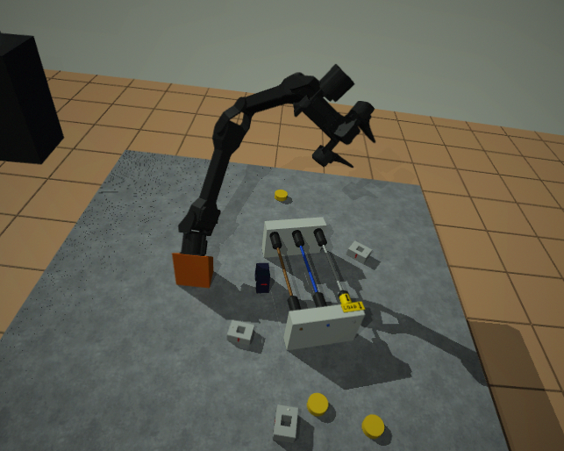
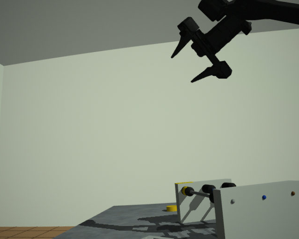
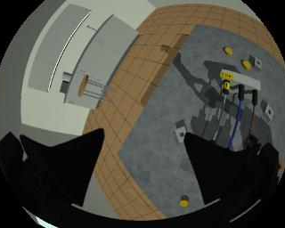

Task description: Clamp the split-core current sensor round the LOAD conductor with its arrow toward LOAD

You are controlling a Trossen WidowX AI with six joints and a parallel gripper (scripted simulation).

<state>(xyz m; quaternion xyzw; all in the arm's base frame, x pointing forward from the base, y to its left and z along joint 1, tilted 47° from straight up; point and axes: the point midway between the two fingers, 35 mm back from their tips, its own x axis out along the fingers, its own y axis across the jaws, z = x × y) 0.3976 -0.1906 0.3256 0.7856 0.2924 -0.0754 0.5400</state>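
The dark blue split-core sensor [image 1: 263,277] stands upright on the grey mat [image 1: 103,300], just left of the conductor rack. The rack holds three parallel conductors: brown [image 1: 285,274], blue [image 1: 309,271] and grey [image 1: 334,271] [image 2: 199,194]. The grey conductor carries a yellow collar and the yellow LOAD tag [image 1: 353,306] [image 3: 226,75] at its near end. My gripper [image 1: 360,151] [image 2: 181,69] [image 3: 145,135] is open and empty. It hangs high above the far right side of the mat, well away from the sensor.
Two pale end blocks [image 1: 294,227] [image 1: 321,332] [image 2: 260,213] carry the conductors. Three grey blocks with square holes [image 1: 360,251] [image 1: 240,332] [image 1: 286,420] and three yellow discs [image 1: 281,195] [image 1: 317,403] [image 1: 373,425] lie on the mat. The arm's orange base [image 1: 193,269] stands left of the sensor. A tall black box [image 1: 10,96] stands far left.
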